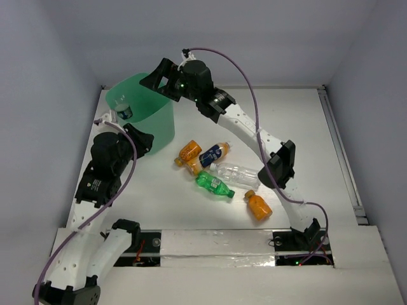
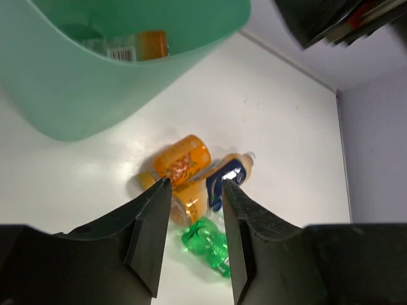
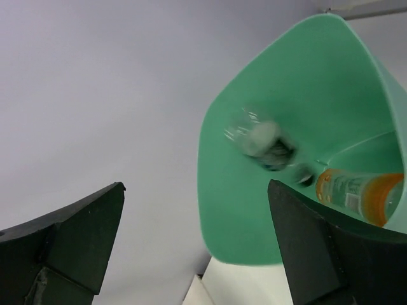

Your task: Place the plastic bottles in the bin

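Note:
The mint-green bin (image 1: 152, 121) stands at the far left. My right gripper (image 1: 160, 81) hovers over its rim, open wide and empty (image 3: 196, 185). A small clear bottle with a dark cap (image 3: 261, 143) shows blurred inside the bin (image 3: 254, 210), also seen from above (image 1: 124, 111). An orange bottle (image 3: 356, 190) lies in the bin. My left gripper (image 1: 145, 141) is open and empty beside the bin (image 2: 196, 184). On the table lie an orange bottle (image 1: 189, 151), a blue-labelled bottle (image 1: 213, 154), a larger clear bottle (image 1: 236, 173), a green bottle (image 1: 213, 184) and another orange bottle (image 1: 258, 206).
The left wrist view shows an orange bottle, the blue-labelled one (image 2: 229, 175) and the green one (image 2: 206, 244) just beyond my fingers. Grey walls close in the white table (image 1: 305, 127) at the back and sides.

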Controlling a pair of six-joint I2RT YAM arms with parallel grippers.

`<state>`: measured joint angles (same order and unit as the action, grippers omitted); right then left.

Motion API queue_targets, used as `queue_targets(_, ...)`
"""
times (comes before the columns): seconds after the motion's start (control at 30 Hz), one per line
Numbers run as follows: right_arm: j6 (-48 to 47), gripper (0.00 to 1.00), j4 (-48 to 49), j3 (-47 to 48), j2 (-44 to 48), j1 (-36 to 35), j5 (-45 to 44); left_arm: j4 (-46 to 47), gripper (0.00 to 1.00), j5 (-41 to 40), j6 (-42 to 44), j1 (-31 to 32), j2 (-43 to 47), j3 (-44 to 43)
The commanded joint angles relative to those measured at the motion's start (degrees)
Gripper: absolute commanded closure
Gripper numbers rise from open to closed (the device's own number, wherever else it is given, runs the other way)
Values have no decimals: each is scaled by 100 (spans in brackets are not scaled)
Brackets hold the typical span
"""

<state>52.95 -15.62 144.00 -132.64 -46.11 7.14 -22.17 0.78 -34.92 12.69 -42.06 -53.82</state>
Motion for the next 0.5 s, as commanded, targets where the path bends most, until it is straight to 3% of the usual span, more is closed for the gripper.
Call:
queue_targets(0.0, -328, 1, 498, -82, 816, -21, -116, 248, 65, 448, 248, 146, 102, 309)
queue_targets(0.1, -652, 9, 507, -845, 1526, -21, -265, 468, 64, 739, 380, 338, -135, 591)
queue_targets(0.2, -926, 54, 725, -2337, 2310, 40, -423, 723, 61, 731, 520, 664, -547, 654)
queue_targets(0.23, -1031, 74, 796, -2803, 2913, 93, -432, 775, 60, 696, 625, 935, -688, 610)
queue_targets(0.33, -1207, 91, 946, -4701, 4170, 216, -485, 820, 54, 284, 793, 1471, -1338, 364)
queue_targets(0.43, -1462, 94, 762, -6359, 5052, 216, -503, 837, 45, -25, 995, 1614, -1962, 110)
queue_targets(0.47, -1506, 94, 718, -6750, 5586, 216, -459, 881, 38, -86, 1117, 1666, -2251, 57)
